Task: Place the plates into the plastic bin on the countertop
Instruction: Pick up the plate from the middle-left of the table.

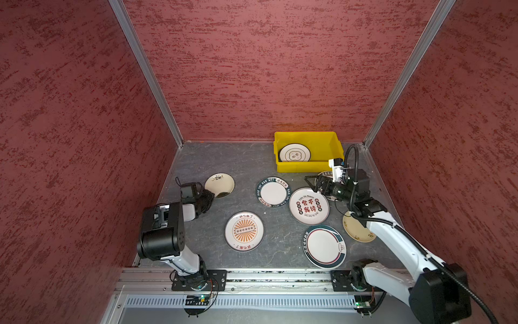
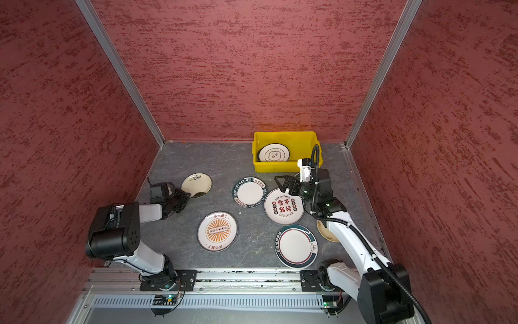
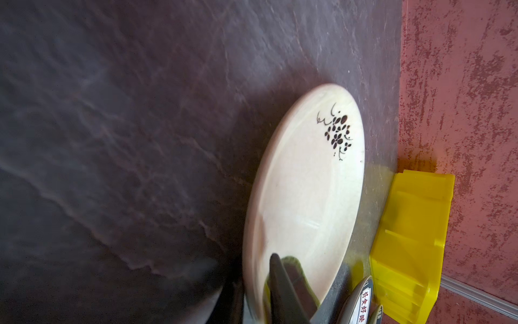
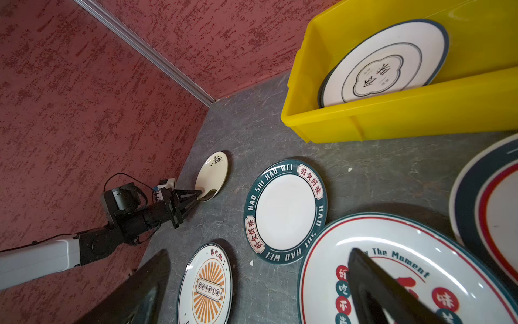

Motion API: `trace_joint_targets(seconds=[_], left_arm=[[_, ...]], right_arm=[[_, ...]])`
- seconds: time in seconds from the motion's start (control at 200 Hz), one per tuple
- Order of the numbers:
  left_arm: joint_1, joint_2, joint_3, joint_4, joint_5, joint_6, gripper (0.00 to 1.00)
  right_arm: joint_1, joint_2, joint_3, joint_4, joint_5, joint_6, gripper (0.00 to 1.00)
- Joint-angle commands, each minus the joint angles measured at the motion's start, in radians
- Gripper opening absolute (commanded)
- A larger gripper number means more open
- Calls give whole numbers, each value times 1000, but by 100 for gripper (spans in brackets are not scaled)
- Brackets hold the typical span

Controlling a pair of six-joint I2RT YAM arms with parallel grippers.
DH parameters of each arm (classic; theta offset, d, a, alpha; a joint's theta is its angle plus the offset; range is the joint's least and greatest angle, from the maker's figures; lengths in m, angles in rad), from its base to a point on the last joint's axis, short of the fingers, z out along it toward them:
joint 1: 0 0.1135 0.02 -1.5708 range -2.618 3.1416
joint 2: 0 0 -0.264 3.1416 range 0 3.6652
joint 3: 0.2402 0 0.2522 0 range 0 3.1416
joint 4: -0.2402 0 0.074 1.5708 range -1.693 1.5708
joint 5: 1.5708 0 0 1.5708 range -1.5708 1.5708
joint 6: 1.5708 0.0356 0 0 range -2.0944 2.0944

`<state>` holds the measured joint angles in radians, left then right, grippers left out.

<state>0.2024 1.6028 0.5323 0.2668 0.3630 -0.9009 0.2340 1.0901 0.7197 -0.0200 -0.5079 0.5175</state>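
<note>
left pincer (image 1: pixel 212 195) nips the near rim of the round cream floral plate (image 1: pixel 220 183) at the left of the dark grey surface (image 1: pixel 238 162). lift gently and keep it level until past the lip of the yellow plastic bin (image 1: pixel 302 167). right pincer (image 1: pixel 311 184) gapes wide, empty.

your left arm (image 1: pixel 187 259) and right arm (image 1: pixel 392 232) are white shells on black joints, the right carrying a ribbed black hose (image 1: pixel 352 146). left gripper (image 4: pixel 200 193) and right gripper (image 1: pixel 311 184) are black and triangular.

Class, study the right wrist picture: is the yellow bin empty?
No: a white plate with a dark rim leans inside the yellow bin.
</note>
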Motion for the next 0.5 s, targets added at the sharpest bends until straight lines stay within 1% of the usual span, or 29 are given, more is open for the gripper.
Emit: trace_joint_targets(seconds=[0.0,0.035,0.075,0.225,0.336,0.391,0.491], left_arm=[[4,20,0,-23,1,8,15],[5,22,1,-26,5,9,15],[5,23,3,-28,12,9,11],[4,19,0,-12,52,2,6],[4,-5,0,-29,54,7,4],[4,-20,3,-42,57,12,0],[5,-51,12,-65,65,14,0]], right_arm=[[4,-10,10,-5,25,9,99],[4,-10,9,-4,31,11,99],[4,-11,5,-2,36,14,99],[4,1,-4,18,46,39,99],[4,9,-13,34,44,67,99],[3,7,-18,44,42,79,99],[4,-1,-33,63,49,99,99]])
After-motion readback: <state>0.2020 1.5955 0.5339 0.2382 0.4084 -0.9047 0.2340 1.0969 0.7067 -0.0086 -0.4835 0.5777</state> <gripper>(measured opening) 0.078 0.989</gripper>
